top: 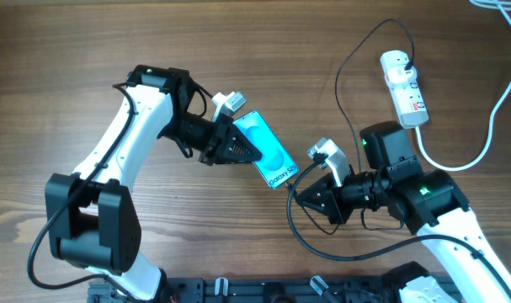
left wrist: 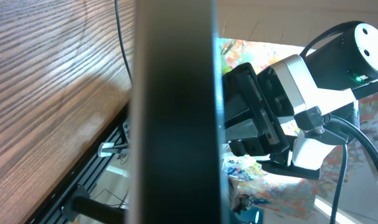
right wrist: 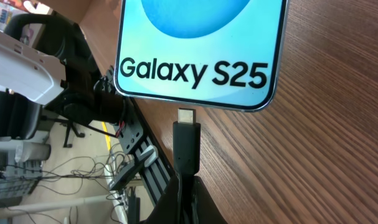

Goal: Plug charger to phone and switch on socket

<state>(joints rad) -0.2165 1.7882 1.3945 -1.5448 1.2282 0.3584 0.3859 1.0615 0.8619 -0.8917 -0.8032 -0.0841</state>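
Note:
My left gripper (top: 242, 149) is shut on the phone (top: 268, 150), holding it above the table with its cyan screen up and the "Galaxy S25" end toward the right arm. In the left wrist view the phone's dark edge (left wrist: 176, 112) fills the middle. My right gripper (top: 308, 195) is shut on the charger's black plug (right wrist: 186, 146); its metal tip sits just short of the phone's bottom edge (right wrist: 198, 68), close to its port. The black cable (top: 348, 76) loops up to a white adapter in the socket (top: 404, 87), a white power strip at the far right.
The socket's thick white cord (top: 491, 118) curves along the right edge of the wooden table (top: 70, 67). A black rail (top: 263, 290) runs along the table's front edge. The right arm (left wrist: 301, 112) shows beyond the phone in the left wrist view.

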